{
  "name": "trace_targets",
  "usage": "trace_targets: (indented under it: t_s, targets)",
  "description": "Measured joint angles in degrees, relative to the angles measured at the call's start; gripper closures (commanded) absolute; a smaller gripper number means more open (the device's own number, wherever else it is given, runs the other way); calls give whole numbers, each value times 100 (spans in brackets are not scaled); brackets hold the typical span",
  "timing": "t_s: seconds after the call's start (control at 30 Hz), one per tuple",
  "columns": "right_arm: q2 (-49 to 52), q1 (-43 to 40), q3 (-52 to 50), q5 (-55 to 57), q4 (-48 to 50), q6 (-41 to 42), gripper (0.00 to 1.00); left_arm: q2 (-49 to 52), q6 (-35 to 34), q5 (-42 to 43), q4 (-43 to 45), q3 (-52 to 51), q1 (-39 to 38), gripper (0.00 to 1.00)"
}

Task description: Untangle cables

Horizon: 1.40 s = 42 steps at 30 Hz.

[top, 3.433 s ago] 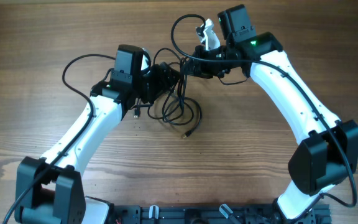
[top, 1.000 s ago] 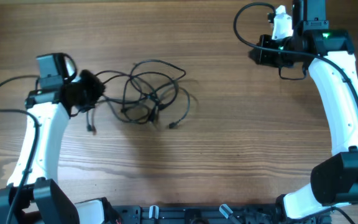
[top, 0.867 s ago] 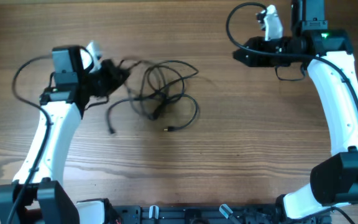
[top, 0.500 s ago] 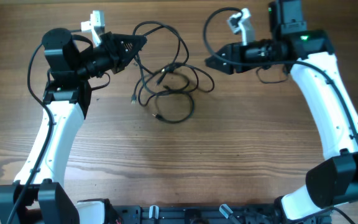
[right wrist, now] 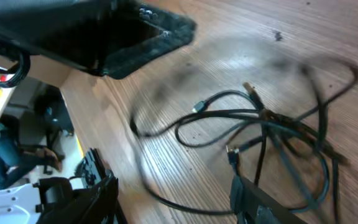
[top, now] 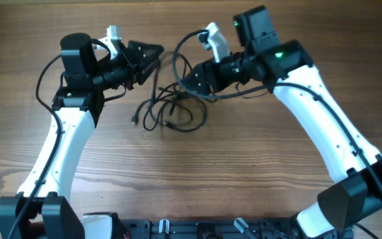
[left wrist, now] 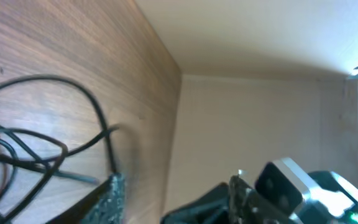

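The cables [top: 171, 109] are thin black cords in a loose tangle on the wooden table, between my two grippers. My left gripper [top: 148, 57] hovers at the tangle's upper left, pointing right, open, with nothing between its fingers [left wrist: 112, 194]. Looped cables [left wrist: 39, 146] lie to the left of those fingers in the left wrist view. My right gripper [top: 186, 79] reaches in from the right, open. In the right wrist view the cables [right wrist: 266, 127] spread ahead of the right gripper [right wrist: 173, 202], and one blurred strand crosses the wood between its fingers, ungripped.
The table's far edge [left wrist: 176, 93] meets a pale wall just behind the left gripper. The left gripper's dark finger [right wrist: 142, 37] fills the top of the right wrist view. Bare wood [top: 197, 179] stretches toward the front edge.
Both arms swung in toward the middle. The left gripper opened and let go of the cables. The right gripper opened wider and came in at the tangle's right side.
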Motion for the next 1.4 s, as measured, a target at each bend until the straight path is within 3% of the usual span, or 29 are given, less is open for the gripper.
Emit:
trace_targets:
  t_s: [0.17,0.3,0.53,0.63,0.83,1.0,1.07,1.13,1.17,1.4]
  targets:
    - [0,48,0,345,133,374,40,-11,216,-332,-916,17,0,36]
    - [0,48,0,518,118,730,40,-11,463,-1158,-1845,15,0,36]
    - [72,267,0,931,-619,868,40,-11,1749,-2159,-2643,15,2,37]
    - [149,433,0,1010,-879,332,39,-11,2087,-2243,-2839,15,57,35]
    - [236,909,-59,1067,-1043,-1652,29,-11,2439,-2369,-3099,15,455,28]
    - [610,1016,-448,1093,-549,-2448,32,-11,2500,-2439,-3222,15,686,25]
    - [990,1058,-531,1113,-326,-2575,41,-11,2505,-2514,-3230,15,693,24]
    - [1364,1123,-584,1106,-236,-2673,82,-11,2505,-2529,-3230,15,693,24]
    - [1473,1163,-597,1110,-179,-2653,92,-11,2507,-2542,-3230,15,693,24]
    - [1528,1213,-297,1091,-236,-1886,96,-11,2507,-2647,-3239,15,693,24]
